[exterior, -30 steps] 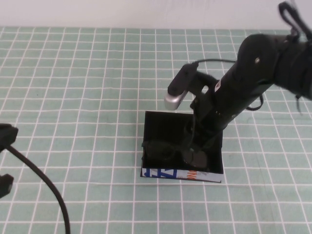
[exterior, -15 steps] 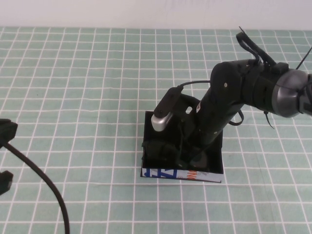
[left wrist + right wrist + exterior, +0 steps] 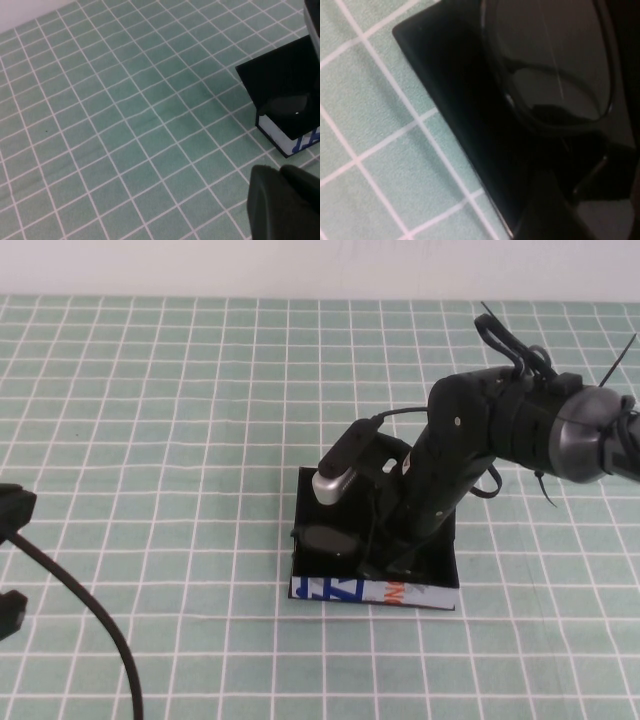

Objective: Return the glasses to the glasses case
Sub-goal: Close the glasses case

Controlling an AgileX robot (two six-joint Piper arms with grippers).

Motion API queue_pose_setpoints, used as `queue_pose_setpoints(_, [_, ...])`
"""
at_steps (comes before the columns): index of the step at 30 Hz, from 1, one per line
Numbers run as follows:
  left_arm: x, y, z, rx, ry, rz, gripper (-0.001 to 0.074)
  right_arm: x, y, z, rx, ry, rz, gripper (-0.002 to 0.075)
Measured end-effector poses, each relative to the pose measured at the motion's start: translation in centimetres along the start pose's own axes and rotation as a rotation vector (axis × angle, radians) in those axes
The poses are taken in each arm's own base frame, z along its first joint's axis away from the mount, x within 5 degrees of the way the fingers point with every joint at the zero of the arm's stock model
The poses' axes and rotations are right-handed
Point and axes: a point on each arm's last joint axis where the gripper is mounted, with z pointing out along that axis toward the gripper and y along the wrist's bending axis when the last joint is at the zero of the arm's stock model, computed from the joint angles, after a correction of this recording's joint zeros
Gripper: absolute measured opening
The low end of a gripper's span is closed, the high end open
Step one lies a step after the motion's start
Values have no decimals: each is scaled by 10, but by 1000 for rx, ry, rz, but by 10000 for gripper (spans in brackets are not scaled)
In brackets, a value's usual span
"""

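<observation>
The glasses case (image 3: 440, 570) is a black box lying open in the middle of the table, with its white printed front edge (image 3: 370, 592) towards me. The glasses sit inside it; one greyish lens (image 3: 325, 540) shows in the case's left part. In the right wrist view the lens (image 3: 555, 65) shows at the upper right, over the black case. My right gripper (image 3: 385, 558) reaches down into the case beside the glasses, its tip hidden by the arm. My left gripper (image 3: 12, 515) is parked at the table's left edge, shut and empty; it also shows in the left wrist view (image 3: 282, 202).
The table is covered by a green cloth with a white grid (image 3: 180, 420). A black cable (image 3: 100, 630) runs from the left arm along the front left. The case also shows in the left wrist view (image 3: 285, 85).
My right arm has moved lower over the case, then nearly stopped. One lens now shows plainly in the case's left part. The left arm has not moved.
</observation>
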Motion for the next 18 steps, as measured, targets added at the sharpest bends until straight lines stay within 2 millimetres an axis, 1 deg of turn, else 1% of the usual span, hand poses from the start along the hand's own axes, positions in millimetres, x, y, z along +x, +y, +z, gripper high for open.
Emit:
queue_pose_setpoints(3, [0,0,0,-1,0,1,-2,-1,-1,2,4,-6,1,308])
queue_pose_setpoints(10, [0,0,0,-3,-1,3,-2,0,0,5,-13,9,7,102])
queue_pose_setpoints(14, [0,0,0,-3,-1,3,-2,0,0,4,-10,9,4,73])
queue_pose_setpoints(18, [0,0,0,-4,-5,3,-2,-1,0,-3,8,0,-10,64])
